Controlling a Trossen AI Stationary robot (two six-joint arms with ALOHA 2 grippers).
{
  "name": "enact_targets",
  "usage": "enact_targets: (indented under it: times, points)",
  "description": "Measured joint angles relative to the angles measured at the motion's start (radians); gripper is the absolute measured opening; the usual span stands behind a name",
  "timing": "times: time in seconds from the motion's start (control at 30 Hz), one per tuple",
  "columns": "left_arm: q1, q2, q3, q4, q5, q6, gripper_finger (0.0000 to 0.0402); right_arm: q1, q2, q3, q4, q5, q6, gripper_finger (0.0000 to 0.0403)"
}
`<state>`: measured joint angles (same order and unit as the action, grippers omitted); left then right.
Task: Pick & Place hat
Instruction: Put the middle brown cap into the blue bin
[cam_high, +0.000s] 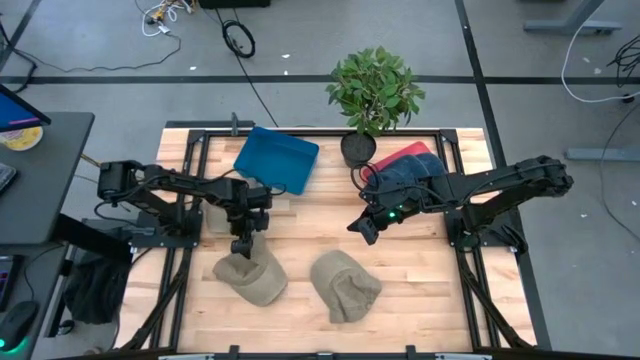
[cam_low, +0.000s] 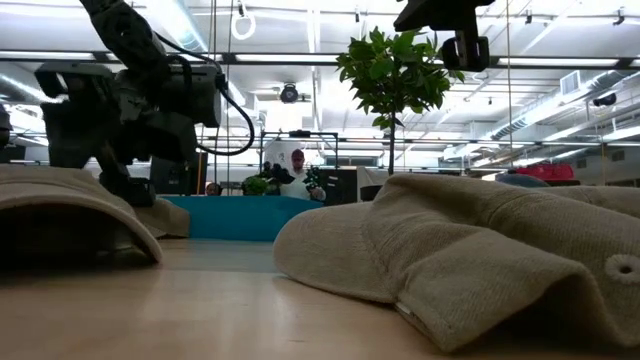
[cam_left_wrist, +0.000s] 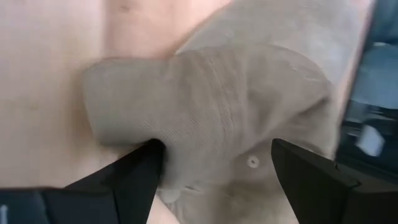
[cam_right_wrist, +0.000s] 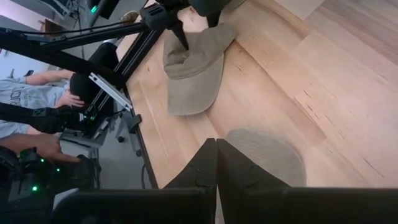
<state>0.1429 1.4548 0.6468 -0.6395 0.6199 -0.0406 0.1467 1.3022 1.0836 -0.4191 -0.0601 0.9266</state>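
The left hand (cam_high: 241, 250) hangs with its fingers spread wide, straddling the crown of the left tan hat (cam_high: 251, 277), which lies on the counter (cam_high: 300, 235) toward seven o'clock. The left wrist view shows one finger (cam_left_wrist: 134, 174) touching a fold of the cloth and the other standing apart from it, so nothing is pinched yet. To do this step well, I judge the hand should settle lower so both fingers bracket a raised ridge of fabric, then squeeze and lift straight up; soft cloth will likely sag and drag otherwise.

A second tan hat (cam_high: 345, 285) lies just beside it toward six o'clock, the two not touching. The right hand (cam_high: 366, 229), clenched and carrying nothing, hovers near the centre, over bare wood. The blue tray (cam_high: 277, 158) sits at eleven o'clock, the potted plant (cam_high: 373, 95) at twelve, a red and blue pile (cam_high: 408, 164) at one. The hat is close to the counter's near edge, so travel should go inward, where open wood lies between the arms.
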Motion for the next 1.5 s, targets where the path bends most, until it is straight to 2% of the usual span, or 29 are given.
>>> enact_targets:
  times: [0.17,0.33,0.53,0.73,0.87,1.23,1.5]
  points:
    - [-0.001,-0.003,0.000,0.001,0.121,-0.001,0.0304,0.000,0.000,0.000,0.000,0.000,-0.001,0.0007]
    - [0.000,-0.003,0.000,0.012,0.130,-0.001,0.0267,0.000,0.000,0.000,0.000,0.000,-0.001,0.0007]
    - [0.000,-0.003,0.000,0.088,0.141,-0.032,0.0182,0.000,0.000,0.000,0.000,0.000,0.001,0.0007]
    - [0.000,-0.003,0.000,0.105,0.258,-0.022,0.0088,0.000,0.000,0.000,0.000,0.000,0.004,0.0007]
    - [0.000,-0.003,0.000,0.105,0.274,-0.018,0.0017,0.000,0.000,0.000,0.000,0.000,0.004,0.0007]
    - [0.002,-0.038,0.001,0.124,0.276,-0.097,0.0005,0.000,0.000,0.000,-0.009,0.000,-0.041,0.0007]
    - [0.071,-0.157,0.002,0.288,0.242,-0.250,0.0005,0.002,0.000,0.000,-0.009,-0.014,-0.093,0.0007]
